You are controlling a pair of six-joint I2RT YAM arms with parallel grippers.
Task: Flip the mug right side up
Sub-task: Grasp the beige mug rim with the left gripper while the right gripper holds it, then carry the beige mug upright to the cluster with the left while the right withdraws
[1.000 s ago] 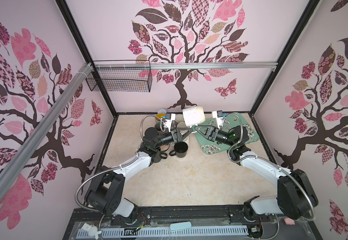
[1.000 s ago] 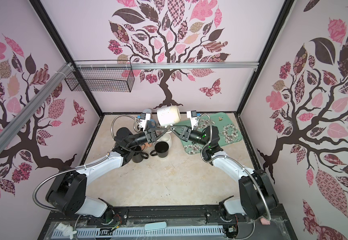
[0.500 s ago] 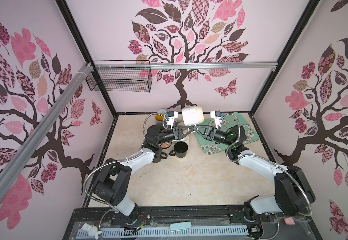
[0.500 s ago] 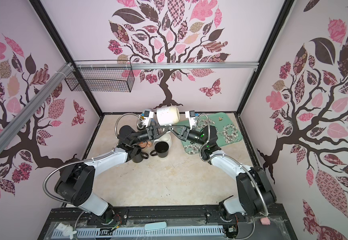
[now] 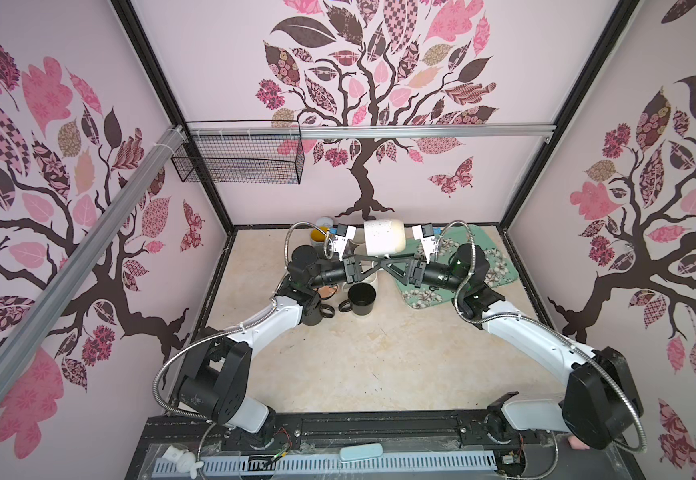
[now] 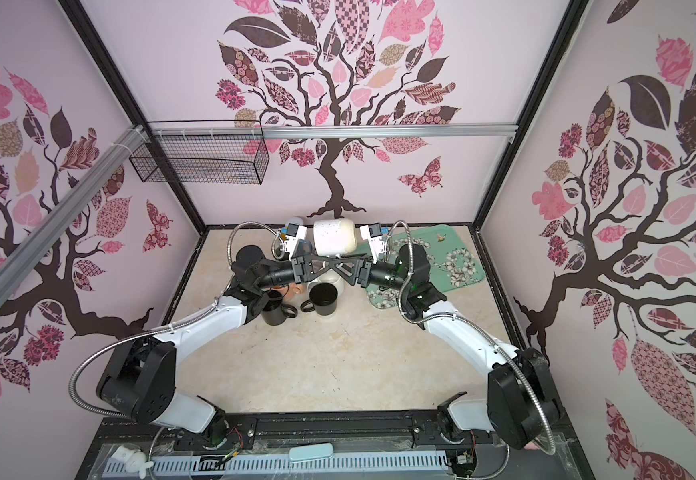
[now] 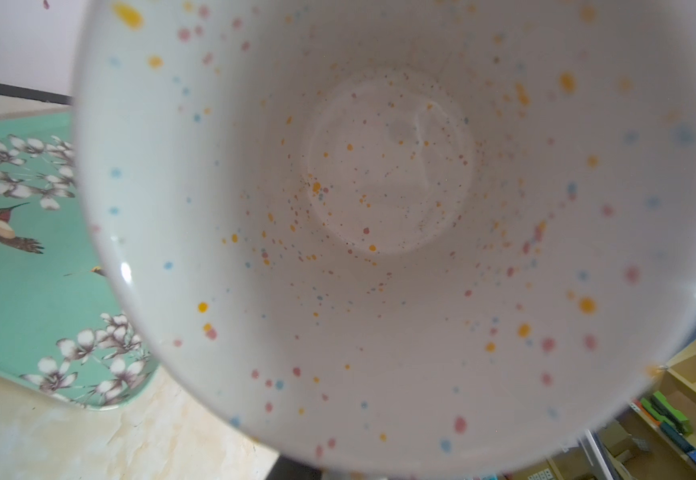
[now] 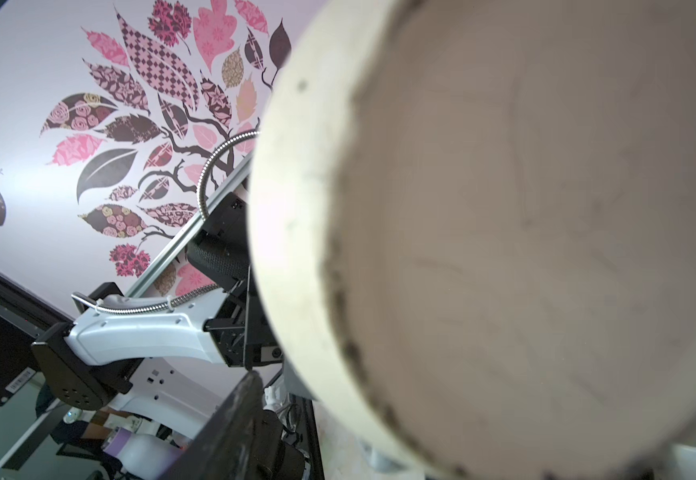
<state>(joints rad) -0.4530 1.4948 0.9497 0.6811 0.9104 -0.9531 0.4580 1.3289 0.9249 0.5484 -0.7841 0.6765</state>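
Note:
A white speckled mug hangs on its side in the air at the back of the table, between my two grippers. Its mouth faces the left arm: the left wrist view looks straight into the mug, which hides my left fingers. My left gripper reaches under it and is shut on it at the handle side. My right gripper meets it from the other side. The right wrist view shows the mug's base, with one dark finger standing clear of it, jaws open.
Below the grippers an upright black mug stands, with another black mug under the left arm and a white mug behind. A yellow-lined cup sits at the back. A green flowered tray lies right; a wire basket hangs back left.
My left gripper has stayed on the mug, about as before. My right jaws have opened away from it. The mug has stayed at about the same spot.

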